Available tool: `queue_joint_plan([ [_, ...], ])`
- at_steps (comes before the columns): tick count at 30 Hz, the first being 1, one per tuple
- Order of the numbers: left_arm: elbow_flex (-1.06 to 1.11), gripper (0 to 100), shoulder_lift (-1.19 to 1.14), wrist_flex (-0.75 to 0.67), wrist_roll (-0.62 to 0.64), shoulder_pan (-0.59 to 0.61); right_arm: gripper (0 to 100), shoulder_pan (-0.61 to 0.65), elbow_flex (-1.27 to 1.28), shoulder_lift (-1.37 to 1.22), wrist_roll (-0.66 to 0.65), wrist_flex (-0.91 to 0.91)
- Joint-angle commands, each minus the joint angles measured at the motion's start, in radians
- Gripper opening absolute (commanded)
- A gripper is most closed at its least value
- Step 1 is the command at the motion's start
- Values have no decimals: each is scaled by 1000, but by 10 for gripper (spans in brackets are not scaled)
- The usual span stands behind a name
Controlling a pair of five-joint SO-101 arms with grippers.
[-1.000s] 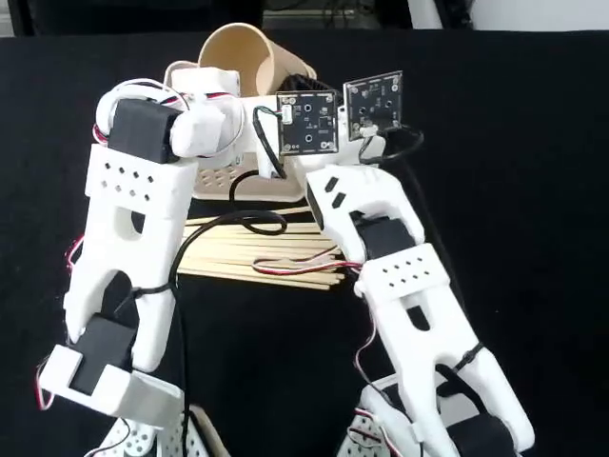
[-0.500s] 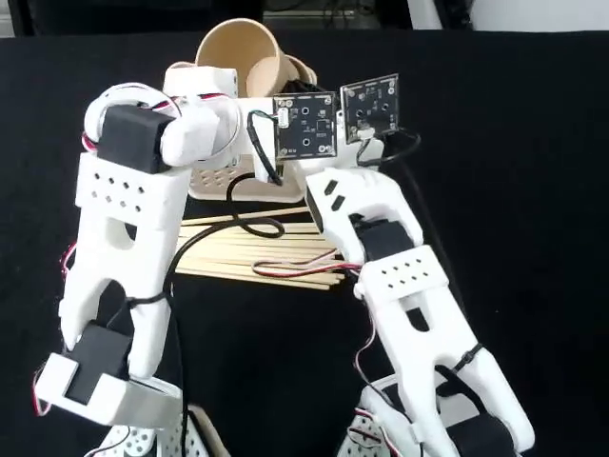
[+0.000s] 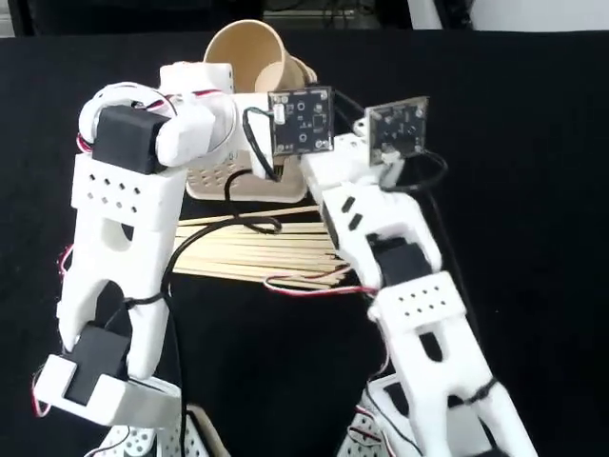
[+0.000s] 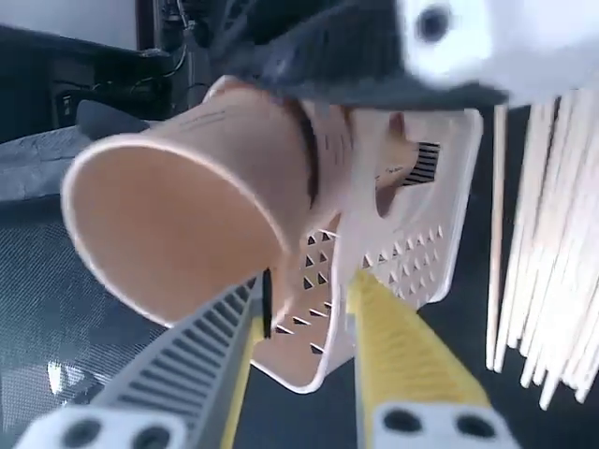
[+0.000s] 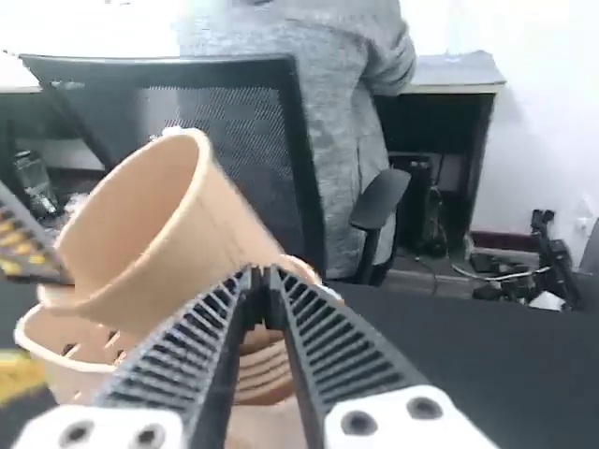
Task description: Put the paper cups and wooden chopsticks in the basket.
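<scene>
Over black table (image 3: 533,238), cup (image 3: 243,52) tilts above basket (image 3: 217,179); left end effector (image 4: 309,290) parted, right end effector (image 5: 259,273) closed.

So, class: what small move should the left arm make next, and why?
Probably back the left gripper away from the tilted paper cup: its jaws stand apart, and the cup already leans over the basket. The chopsticks wait on the table.

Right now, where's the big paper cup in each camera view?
High view: the paper cup is top centre, tilted, just beyond the basket.
Left wrist view: it has its mouth toward the camera, in front of the basket.
Right wrist view: it is seen side-on, tilted, before a black chair.
Shared landmark: the basket, whose rim lies right by the cup.
</scene>
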State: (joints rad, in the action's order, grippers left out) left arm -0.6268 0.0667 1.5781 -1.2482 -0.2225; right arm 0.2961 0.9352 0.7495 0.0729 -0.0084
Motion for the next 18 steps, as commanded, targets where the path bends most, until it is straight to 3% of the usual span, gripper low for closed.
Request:
queue_joint_plan([
  [1, -53, 152, 60, -63, 68, 10, 12, -52, 12, 65, -8, -18],
  [11, -42, 148, 149, -184, 275, 8, 12, -104, 18, 82, -2, 83],
  [18, 22, 22, 130, -376, 829, 27, 12, -124, 51, 88, 0, 149],
])
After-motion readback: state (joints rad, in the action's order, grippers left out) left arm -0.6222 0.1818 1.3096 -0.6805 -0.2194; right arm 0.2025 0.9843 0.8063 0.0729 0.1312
